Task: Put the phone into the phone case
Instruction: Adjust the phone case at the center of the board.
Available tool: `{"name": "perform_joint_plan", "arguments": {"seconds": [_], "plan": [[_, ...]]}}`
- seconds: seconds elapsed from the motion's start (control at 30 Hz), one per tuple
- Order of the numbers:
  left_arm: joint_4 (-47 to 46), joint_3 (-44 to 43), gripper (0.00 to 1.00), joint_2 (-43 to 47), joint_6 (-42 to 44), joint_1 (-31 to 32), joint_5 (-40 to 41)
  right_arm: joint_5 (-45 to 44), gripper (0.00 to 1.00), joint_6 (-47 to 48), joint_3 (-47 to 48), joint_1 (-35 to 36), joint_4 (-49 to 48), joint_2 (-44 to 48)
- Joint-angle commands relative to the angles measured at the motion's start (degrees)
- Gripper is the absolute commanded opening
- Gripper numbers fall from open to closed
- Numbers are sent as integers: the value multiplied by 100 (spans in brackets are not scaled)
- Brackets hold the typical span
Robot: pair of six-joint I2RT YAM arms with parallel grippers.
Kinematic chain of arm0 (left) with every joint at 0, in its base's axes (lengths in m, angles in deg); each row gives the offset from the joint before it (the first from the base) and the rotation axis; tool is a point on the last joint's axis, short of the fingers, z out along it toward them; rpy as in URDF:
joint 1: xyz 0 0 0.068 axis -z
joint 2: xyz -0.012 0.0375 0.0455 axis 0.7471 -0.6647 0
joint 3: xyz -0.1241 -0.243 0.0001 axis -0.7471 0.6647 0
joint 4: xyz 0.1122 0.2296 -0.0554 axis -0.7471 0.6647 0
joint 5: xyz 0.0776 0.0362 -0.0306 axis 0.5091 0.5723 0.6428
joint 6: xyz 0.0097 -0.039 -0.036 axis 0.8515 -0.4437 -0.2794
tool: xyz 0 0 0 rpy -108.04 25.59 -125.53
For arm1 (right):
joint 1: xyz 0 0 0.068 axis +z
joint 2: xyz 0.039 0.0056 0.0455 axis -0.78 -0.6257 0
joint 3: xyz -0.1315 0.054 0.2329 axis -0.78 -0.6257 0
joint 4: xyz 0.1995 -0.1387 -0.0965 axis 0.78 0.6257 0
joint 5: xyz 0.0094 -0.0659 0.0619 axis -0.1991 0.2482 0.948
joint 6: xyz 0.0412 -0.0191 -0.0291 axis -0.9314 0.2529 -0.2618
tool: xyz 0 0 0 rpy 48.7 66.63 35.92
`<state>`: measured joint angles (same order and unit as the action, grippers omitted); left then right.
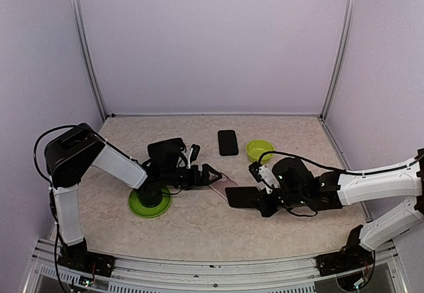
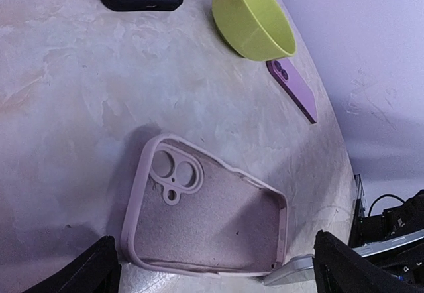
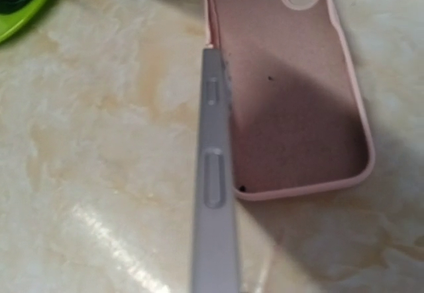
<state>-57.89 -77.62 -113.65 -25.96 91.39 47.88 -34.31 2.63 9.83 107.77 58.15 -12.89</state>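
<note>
The pink phone case [image 2: 212, 220] lies hollow side up on the table, camera cutout toward the far end. My left gripper [image 2: 218, 273] stands open, one black finger on each side of the case's near end, with a gap on the right. The grey-edged phone [image 3: 215, 174] is tilted on its long edge beside the case [image 3: 291, 87], its far corner at the case's rim. Its corner [image 2: 291, 270] also shows in the left wrist view. My right gripper [image 1: 262, 200] is shut on the phone [image 1: 242, 195]; its fingers are out of the right wrist view.
A black phone-shaped slab [image 1: 227, 142] lies at the back centre, beside a lime-green bowl [image 1: 260, 150]. A purple phone-like piece [image 2: 295, 87] lies next to the bowl [image 2: 255, 18]. A green plate [image 1: 149, 203] sits under the left arm. Walls close in the table.
</note>
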Motion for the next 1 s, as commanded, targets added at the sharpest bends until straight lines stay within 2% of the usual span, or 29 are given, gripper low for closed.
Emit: {"name": "perform_joint_plan", "arguments": {"seconds": [0.0, 0.3, 0.47, 0.97], "plan": [[-295, 27, 99, -64, -91, 5, -207, -591, 0, 98, 219, 35, 173, 173], [-555, 329, 99, 19, -214, 126, -133, -445, 0, 187, 249, 18, 254, 882], [-456, 220, 99, 114, -155, 11, 44, -471, 0, 18, 303, -77, 367, 1158], [103, -609, 99, -371, 61, -13, 61, -348, 0, -832, 213, -457, 328, 977]]}}
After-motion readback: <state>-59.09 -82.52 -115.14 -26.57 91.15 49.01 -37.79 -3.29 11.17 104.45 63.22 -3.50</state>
